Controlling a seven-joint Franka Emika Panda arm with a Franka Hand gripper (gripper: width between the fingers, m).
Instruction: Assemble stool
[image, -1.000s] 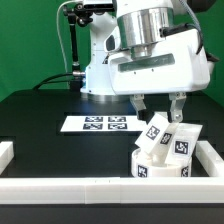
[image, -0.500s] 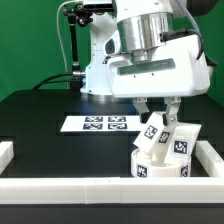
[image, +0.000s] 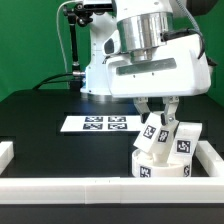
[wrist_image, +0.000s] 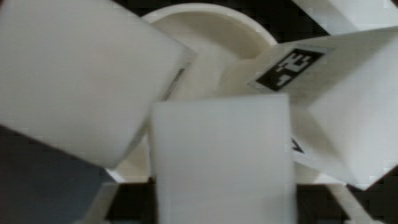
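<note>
In the exterior view you see a black table with white border rails, the marker board at centre. At lower right, the gripper has its fingers closed around a leg atop the seat; another leg stands beside. In the wrist view, white legs crowd the seat.

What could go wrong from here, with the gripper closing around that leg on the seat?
1. The gripper closes on one tilted leg; an off-square pinch could let it twist or slip.
2. Another leg leans close beside it on the seat, so lifting may knock it off.
3. The seat sits near the border rail; a dragged seat could jam against it.
</note>
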